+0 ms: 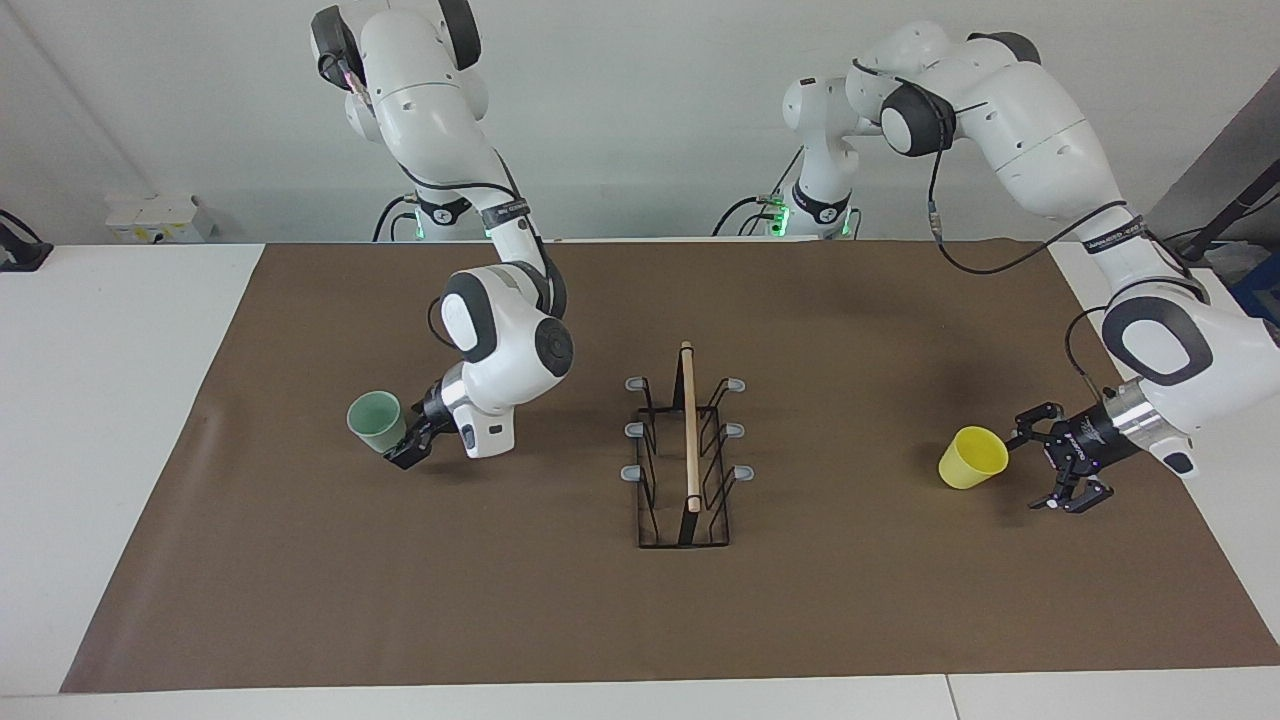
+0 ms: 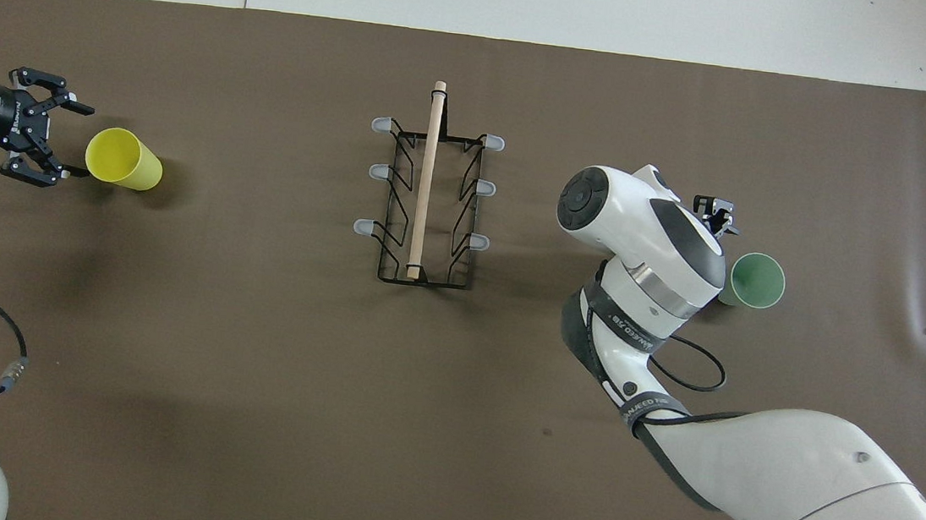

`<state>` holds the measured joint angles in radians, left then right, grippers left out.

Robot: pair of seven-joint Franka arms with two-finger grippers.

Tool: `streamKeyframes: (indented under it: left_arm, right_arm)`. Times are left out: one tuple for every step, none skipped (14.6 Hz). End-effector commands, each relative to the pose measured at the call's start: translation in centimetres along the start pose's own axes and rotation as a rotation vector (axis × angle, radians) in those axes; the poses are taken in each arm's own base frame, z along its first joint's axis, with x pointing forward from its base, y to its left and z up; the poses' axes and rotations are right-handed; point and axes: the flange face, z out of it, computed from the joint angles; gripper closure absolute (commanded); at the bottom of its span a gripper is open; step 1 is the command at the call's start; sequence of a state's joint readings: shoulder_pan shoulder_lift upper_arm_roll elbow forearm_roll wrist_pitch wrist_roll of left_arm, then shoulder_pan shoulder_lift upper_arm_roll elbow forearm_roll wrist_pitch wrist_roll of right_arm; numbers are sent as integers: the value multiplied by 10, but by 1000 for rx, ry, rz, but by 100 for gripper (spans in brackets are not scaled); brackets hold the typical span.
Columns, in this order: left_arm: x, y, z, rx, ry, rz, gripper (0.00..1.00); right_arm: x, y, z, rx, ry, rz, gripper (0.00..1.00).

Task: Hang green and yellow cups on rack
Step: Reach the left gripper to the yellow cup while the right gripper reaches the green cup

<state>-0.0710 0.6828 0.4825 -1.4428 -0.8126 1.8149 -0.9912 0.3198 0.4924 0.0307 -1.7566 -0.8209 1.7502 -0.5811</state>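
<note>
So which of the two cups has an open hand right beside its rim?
The yellow cup: the left hand is spread open beside its rim. The green cup has the right hand beside it.

I saw a matt brown mat (image 1: 560, 600), smooth like paper or thin cloth, laid over the smooth white table (image 1: 110, 400). The rack (image 1: 685, 470) looked like thin black wire with a pale wooden bar along its top and dull grey caps on the prongs. The green cup (image 1: 375, 421) and yellow cup (image 1: 972, 457) both looked like smooth plastic. The arms' shells were glossy white plastic, with a bright metal collar at the left wrist.
</note>
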Motion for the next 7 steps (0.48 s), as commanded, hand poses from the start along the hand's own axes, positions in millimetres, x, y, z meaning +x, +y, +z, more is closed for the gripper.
streamKeyframes:
  left_arm:
    - [-2,-29,9,-34,-78,-74,0]
    - [-2,-33,11,-47,-94,-87,0]
    - [2,-38,16,-60,-107,-108,0]
    - [-1,-41,16,-84,-132,-116,0]
    - [2,-45,22,-110,-157,-128,0]
    - [5,-51,28,-139,-182,-158,0]
    - [-3,-55,39,-152,-194,-173,0]
  right_arm:
    - [-6,-24,-1,-62,-21,-76,0]
    - [-8,-28,3,-93,-48,-97,0]
    - [-5,-38,7,-133,-77,-135,0]
    - [3,-46,9,-164,-97,-160,0]
    - [6,-48,10,-174,-103,-158,0]
    - [6,-49,11,-176,-107,-161,0]
    - [6,-49,13,-190,-115,-169,0]
